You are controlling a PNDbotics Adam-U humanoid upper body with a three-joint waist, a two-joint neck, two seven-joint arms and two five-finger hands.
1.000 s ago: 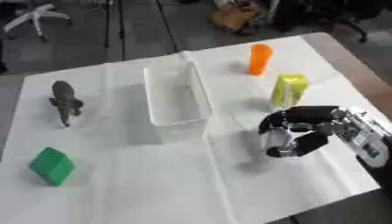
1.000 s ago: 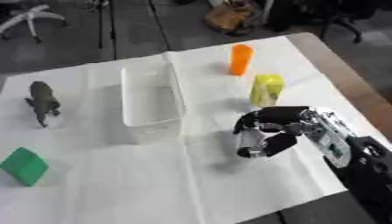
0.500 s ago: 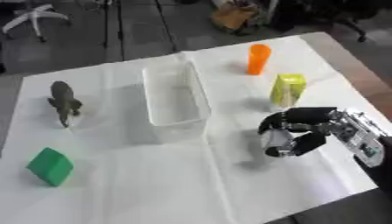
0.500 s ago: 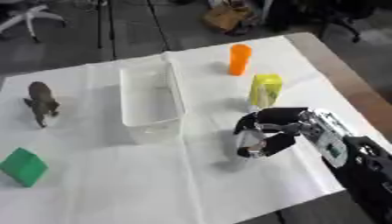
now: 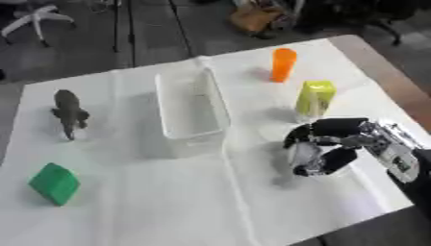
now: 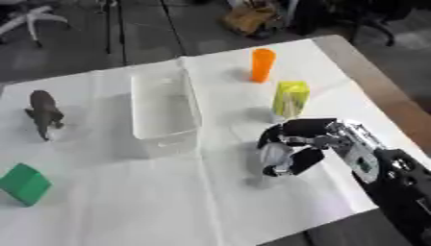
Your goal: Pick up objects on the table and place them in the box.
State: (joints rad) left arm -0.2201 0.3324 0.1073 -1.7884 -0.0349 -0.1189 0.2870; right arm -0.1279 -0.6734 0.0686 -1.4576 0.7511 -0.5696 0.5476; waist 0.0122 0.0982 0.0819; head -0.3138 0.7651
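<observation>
At the near right of the table, the right hand point(image 5: 330, 150) (fingers curled round a pale object point(image 5: 301, 154)) has barely moved, still right of the empty box point(image 5: 192, 109)

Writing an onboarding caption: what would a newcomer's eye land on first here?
Probably the black right hand at the lower right, fingers curled, just in front of the upright yellow-green carton. Next, the clear box mid-table, nothing visible inside it. Bright strays: an orange cup at the far edge and a green block at the near left.
</observation>
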